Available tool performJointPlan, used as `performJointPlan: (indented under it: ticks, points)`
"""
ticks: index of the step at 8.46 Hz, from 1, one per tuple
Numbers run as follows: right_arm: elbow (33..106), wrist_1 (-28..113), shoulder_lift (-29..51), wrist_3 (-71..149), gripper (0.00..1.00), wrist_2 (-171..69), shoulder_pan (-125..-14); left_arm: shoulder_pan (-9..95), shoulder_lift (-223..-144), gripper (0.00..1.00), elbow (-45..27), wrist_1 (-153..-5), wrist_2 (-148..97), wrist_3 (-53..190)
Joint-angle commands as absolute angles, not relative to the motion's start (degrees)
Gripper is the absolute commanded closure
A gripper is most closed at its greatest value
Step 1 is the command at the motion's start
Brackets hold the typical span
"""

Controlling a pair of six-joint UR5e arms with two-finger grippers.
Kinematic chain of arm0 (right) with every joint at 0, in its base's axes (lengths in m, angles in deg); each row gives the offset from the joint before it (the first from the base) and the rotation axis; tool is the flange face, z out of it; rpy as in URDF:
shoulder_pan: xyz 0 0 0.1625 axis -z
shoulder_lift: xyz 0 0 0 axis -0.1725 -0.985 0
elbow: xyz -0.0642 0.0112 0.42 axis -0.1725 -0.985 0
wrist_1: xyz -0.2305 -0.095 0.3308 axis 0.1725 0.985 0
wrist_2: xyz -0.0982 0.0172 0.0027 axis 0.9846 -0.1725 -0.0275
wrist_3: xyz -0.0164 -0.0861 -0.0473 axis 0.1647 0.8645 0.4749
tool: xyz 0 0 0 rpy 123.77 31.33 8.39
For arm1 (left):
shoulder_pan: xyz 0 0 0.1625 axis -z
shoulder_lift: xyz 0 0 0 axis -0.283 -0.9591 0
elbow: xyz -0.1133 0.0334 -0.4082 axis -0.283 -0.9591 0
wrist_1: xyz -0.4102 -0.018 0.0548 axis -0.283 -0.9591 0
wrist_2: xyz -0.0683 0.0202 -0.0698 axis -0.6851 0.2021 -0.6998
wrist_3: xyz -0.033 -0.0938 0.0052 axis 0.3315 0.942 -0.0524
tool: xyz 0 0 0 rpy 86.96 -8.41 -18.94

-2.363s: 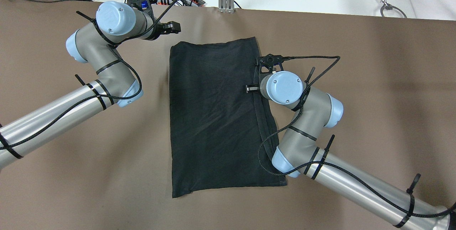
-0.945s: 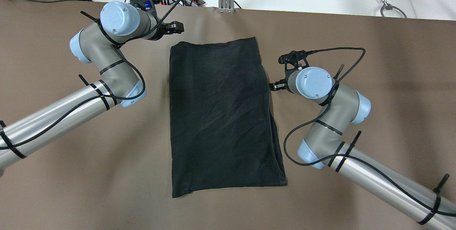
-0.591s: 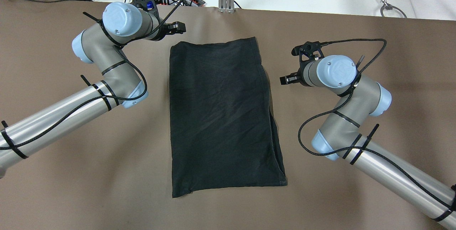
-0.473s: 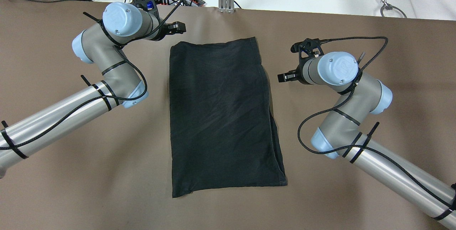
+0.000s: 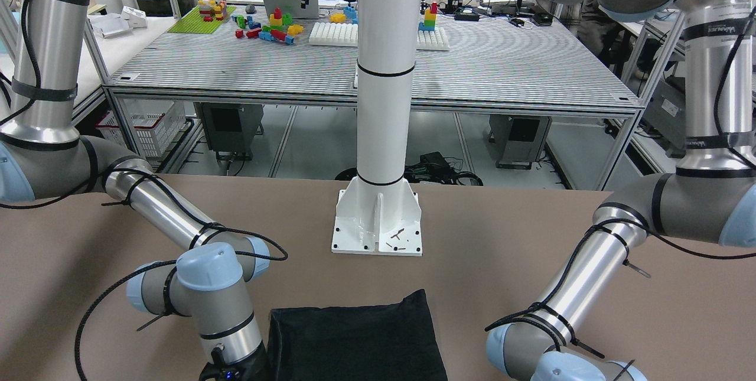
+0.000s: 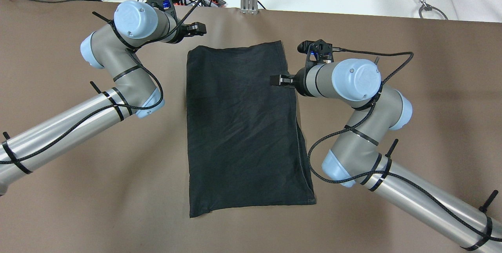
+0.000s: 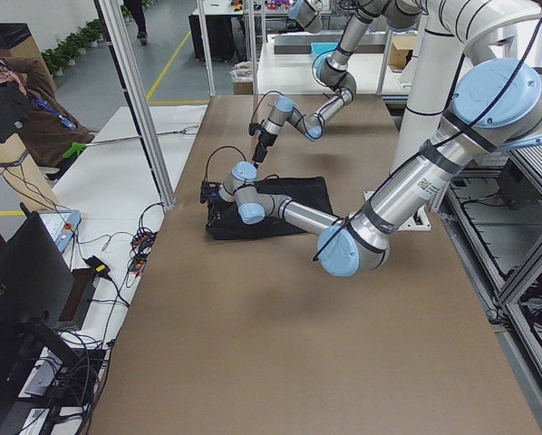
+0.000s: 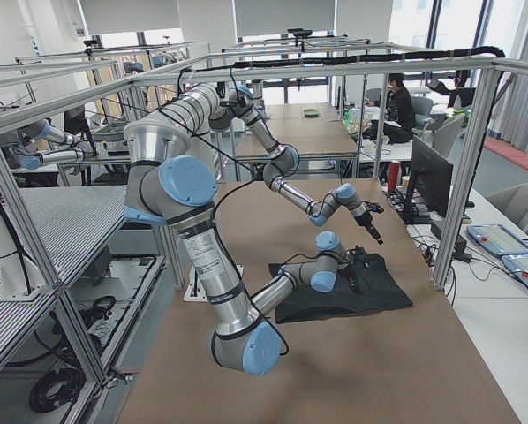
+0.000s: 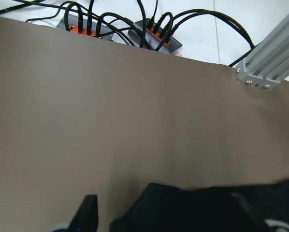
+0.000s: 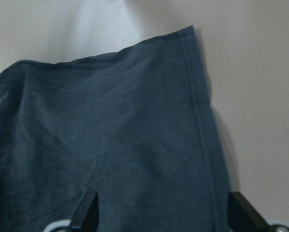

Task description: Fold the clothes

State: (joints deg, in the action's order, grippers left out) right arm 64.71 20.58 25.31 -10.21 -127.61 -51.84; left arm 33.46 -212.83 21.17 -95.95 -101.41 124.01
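WANJEED is on the right arm (image 5: 44, 44), high above the right pincer (image 6: 274, 80). HUAWEI is on a black screen (image 7: 17, 308), far from the left pincer (image 6: 200, 29).

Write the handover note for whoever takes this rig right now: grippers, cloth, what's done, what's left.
Left gripper: open, empty, beside the cloth's far left corner.
Right gripper: open, empty, over the cloth's right edge.
Cloth: flat on the table between the arms, nothing gripping it.
Done: looks folded once; two layers show along its right edge.
Left: probably grip and fold again.
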Motion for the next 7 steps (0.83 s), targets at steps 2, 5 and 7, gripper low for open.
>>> performJointPlan:
  ticks: [2, 5, 7]
  points:
    - [65.5, 14.6, 24.8, -18.2, 0.06, -127.8, -44.2, 34.0, -212.9, 0.05, 21.1, -96.0, -101.4, 124.2]
    - [65.3, 9.8, 18.2, -21.1, 0.06, -127.9, -42.1, 34.4, -212.9, 0.05, 21.1, -95.7, -101.3, 124.2]
    - [65.2, 9.5, 15.8, -21.1, 0.06, -127.9, -41.9, 34.5, -212.9, 0.05, 21.1, -95.5, -101.2, 124.2]
